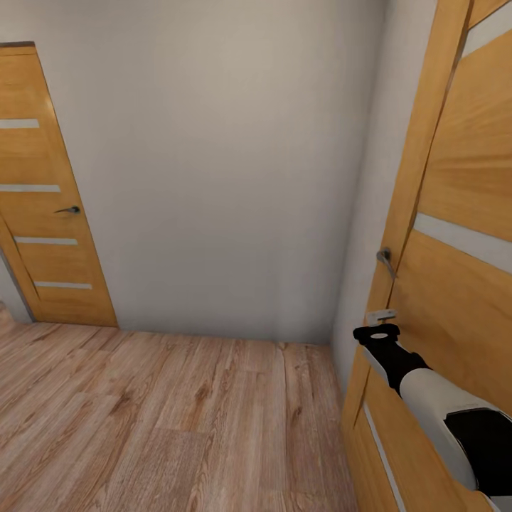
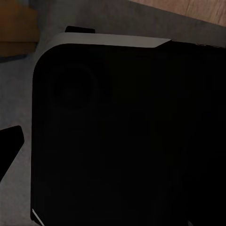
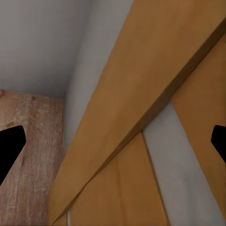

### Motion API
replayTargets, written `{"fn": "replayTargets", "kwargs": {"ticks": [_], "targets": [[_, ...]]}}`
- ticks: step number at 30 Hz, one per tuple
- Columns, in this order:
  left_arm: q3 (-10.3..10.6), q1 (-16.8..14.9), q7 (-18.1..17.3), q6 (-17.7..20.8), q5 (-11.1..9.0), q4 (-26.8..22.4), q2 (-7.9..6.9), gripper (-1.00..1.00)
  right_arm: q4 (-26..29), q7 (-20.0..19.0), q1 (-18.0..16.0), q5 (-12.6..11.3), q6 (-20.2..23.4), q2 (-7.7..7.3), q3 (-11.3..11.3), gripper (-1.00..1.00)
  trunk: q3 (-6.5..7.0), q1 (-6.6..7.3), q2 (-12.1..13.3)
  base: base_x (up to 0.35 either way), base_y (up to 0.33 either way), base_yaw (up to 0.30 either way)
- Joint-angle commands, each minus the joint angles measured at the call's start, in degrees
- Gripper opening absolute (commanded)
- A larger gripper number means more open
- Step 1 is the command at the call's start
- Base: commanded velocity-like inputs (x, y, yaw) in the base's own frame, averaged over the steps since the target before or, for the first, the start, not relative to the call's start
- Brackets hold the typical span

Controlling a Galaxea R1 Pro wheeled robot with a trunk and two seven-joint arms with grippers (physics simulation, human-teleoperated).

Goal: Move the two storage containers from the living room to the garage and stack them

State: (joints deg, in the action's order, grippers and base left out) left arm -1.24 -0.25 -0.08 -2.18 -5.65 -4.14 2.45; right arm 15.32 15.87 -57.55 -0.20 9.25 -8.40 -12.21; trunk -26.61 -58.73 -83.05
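Wood door (image 1: 455, 213) faces the right gripper (image 3: 113, 141), spread wide and empty; left gripper's state unclear.

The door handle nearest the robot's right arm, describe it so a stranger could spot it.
Start at the big wood-panelled door filling the scene's right side. On its near edge sits a small grey lever handle, just above the right gripper, much like the far door's handle.

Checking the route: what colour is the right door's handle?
Grey metal handle on the orange-wood door; head view.
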Motion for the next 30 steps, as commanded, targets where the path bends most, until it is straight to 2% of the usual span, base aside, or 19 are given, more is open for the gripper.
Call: {"fn": "replayTargets", "kwargs": {"ticks": [1, 7, 9, 13, 16, 19, 20, 21, 22, 24, 26, 27, 29, 30], "targets": [[-0.1, 0.0, 0.0, -0.1, -0.6, 0.0, 0.02, 1.0, 0.1, 0.6, 0.0, 0.5, 0.7, -1.41, 0.0, 1.0, -0.06, 0.0, 0.0, 0.0, 0.0, 0.0], [-0.1, 0.0, 0.0, -0.1, -0.6, 0.0, 0.02, 1.0, 0.1, 0.5, 0.0, 0.3, 0.7, -2.73, 0.0, 1.0, -0.06, 0.0, 0.0, 0.0, 0.0, 0.0], [-0.1, 0.0, 0.0, -0.1, -0.6, 0.0, 0.02, 1.0, 0.1, 0.4, 0.0, -0.6, 0.7, -3.15, -0.1, 1.0, -0.06, 0.0, 0.0, 0.0, 0.0, 0.0], [-0.1, 0.0, 0.0, -0.2, -0.6, 0.0, 0.02, 1.0, 0.0, 0.2, 0.0, -1.2, 0.7, -3.08, 0.0, 1.0, -0.06, 0.0, 0.0, 0.0, 0.0, 0.0], [-0.1, 0.0, 0.0, -0.2, -0.6, 0.0, 0.02, 1.0, -0.3, 0.0, 0.0, -1.6, 0.7, -2.37, 0.0, 1.0, -0.06, 0.0, 0.0, 0.0, 0.0, 0.0], [-0.1, 0.0, 0.0, -0.1, -0.6, 0.0, 0.02, 1.0, -1.0, -0.1, 0.0, -1.9, 0.6, -0.05, 0.0, 1.0, -0.06, 0.0, 0.0, 0.0, 0.0, 0.0], [-0.1, 0.0, 0.0, -0.2, -0.6, 0.0, 0.02, 1.0, -1.6, -0.2, 0.0, -2.0, 0.5, 2.1, 0.0, 1.0, -0.06, 0.0, 0.0, 0.0, 0.0, 0.0], [-0.1, 0.0, 0.0, -0.2, -0.6, 0.0, 0.02, 1.0, -3.5, -0.2, 0.0, -2.1, -0.4, 5.6, 0.0, 1.0, -0.06, 0.0, 0.0, 0.0, 0.0, 0.0], [-0.1, 0.0, 0.0, -0.2, -0.6, 0.0, 0.02, 1.0, -5.5, -0.2, 0.0, -2.1, -1.5, 7.7, 0.0, 1.0, -0.06, 0.0, 0.0, 0.0, 0.0, 0.0], [-0.1, 0.0, 0.0, -0.2, -0.6, 0.0, 0.0, 1.0, -11.2, -0.3, 0.1, -2.1, -4.5, 10.94, 0.0, 1.0, -0.06, 0.0, 0.0, 0.0, 0.0, 0.0], [-0.1, 0.0, 0.0, -0.1, -0.6, 0.0, 0.01, 1.0, -14.3, -0.5, 0.2, -2.1, -6.6, 12.56, 0.0, 1.0, -0.06, 0.0, 0.0, 0.0, 0.0, 0.0], [-0.1, 0.0, 0.0, -0.2, -0.6, 0.0, -0.01, 1.0, -14.9, -0.5, 0.4, -2.1, -7.1, 12.89, 0.0, 1.0, -0.06, 0.0, 0.0, 0.0, 0.0, 0.0], [-0.1, 0.0, 0.0, -0.1, -0.6, 0.0, -0.01, 1.0, -16.0, -0.8, 2.2, -2.1, -8.2, 13.37, -0.1, 1.0, -0.06, 0.0, 0.0, 0.0, 0.0, 0.0], [-0.1, 0.0, 0.0, -0.1, -0.6, 0.0, -0.02, 1.0, -16.5, -1.0, 4.5, -2.0, -8.6, 13.48, -0.1, 1.0, -0.06, 0.0, 0.0, 0.0, 0.0, 0.0]]}}
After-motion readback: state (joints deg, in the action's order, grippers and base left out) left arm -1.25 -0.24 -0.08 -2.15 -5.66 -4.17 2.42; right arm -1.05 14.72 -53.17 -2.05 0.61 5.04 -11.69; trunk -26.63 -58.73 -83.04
